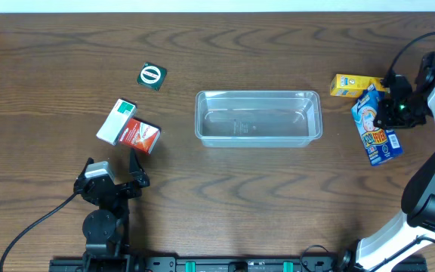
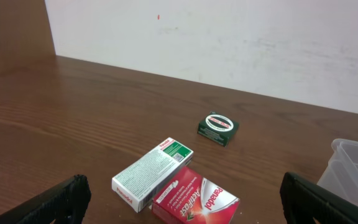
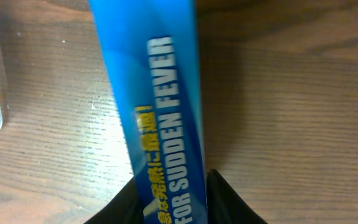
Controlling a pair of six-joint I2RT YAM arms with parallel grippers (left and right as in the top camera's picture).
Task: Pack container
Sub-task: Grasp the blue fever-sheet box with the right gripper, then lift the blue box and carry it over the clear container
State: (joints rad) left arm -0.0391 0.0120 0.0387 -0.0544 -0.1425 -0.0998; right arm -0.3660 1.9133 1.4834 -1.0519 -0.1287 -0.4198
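The clear plastic container [image 1: 257, 118] sits at the table's middle with nothing in it; its corner shows in the left wrist view [image 2: 353, 171]. My right gripper [image 1: 389, 112] is shut on a blue box [image 1: 376, 127] at the far right; the right wrist view shows its fingers on both sides of the blue box [image 3: 160, 118], printed "FOR SUDDEN FEVER". My left gripper [image 1: 118, 183] is open and empty near the front left, just short of a red box [image 1: 140, 136]. The red box [image 2: 194, 200] lies between its fingertips' line of sight, touching a white-and-green box [image 2: 151, 174].
A yellow box [image 1: 348, 84] lies just left of the right gripper. A white-and-green box [image 1: 117, 120] touches the red box. A small dark green box [image 1: 152, 76] lies at the back left, also in the left wrist view [image 2: 218, 127]. A white wall stands behind the table.
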